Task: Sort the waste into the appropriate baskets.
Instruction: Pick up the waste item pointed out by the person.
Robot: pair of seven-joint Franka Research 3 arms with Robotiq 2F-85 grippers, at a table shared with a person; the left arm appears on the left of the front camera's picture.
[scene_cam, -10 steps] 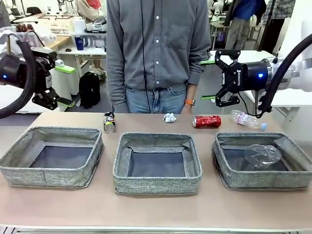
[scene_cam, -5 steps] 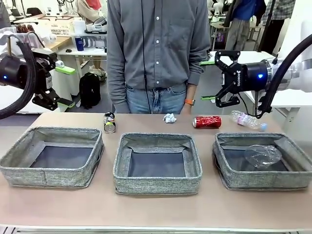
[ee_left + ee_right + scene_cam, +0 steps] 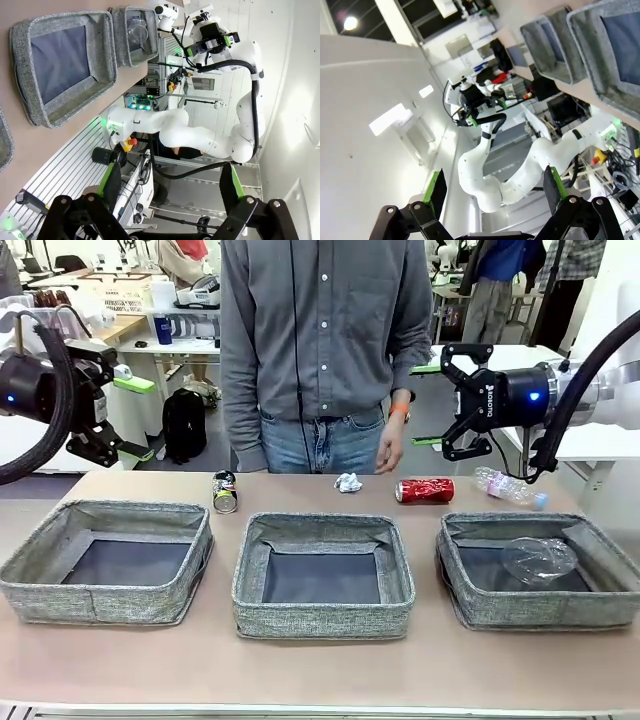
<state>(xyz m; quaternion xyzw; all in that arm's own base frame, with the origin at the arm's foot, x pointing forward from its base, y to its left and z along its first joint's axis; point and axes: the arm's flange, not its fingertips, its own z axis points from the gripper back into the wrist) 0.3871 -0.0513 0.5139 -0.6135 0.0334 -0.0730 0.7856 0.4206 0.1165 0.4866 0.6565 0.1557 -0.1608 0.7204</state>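
three baskets (image 3: 100,602); two cans (image 3: 424,489); two bottles (image 3: 508,485); one paper ball (image 3: 347,481); left pincer (image 3: 135,418), right pincer (image 3: 428,403) apart.

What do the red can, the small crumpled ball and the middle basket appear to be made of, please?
The red can looks like thin painted metal: glossy, with a silvery end. The crumpled ball seems paper or foil, white-silver and creased; which is unclear. The middle basket looks like grey woven fabric, matte, with a darker smooth bottom.

left gripper (image 3: 135,418): raised, jaws wide, empty | right gripper (image 3: 430,404): raised, jaws wide, empty
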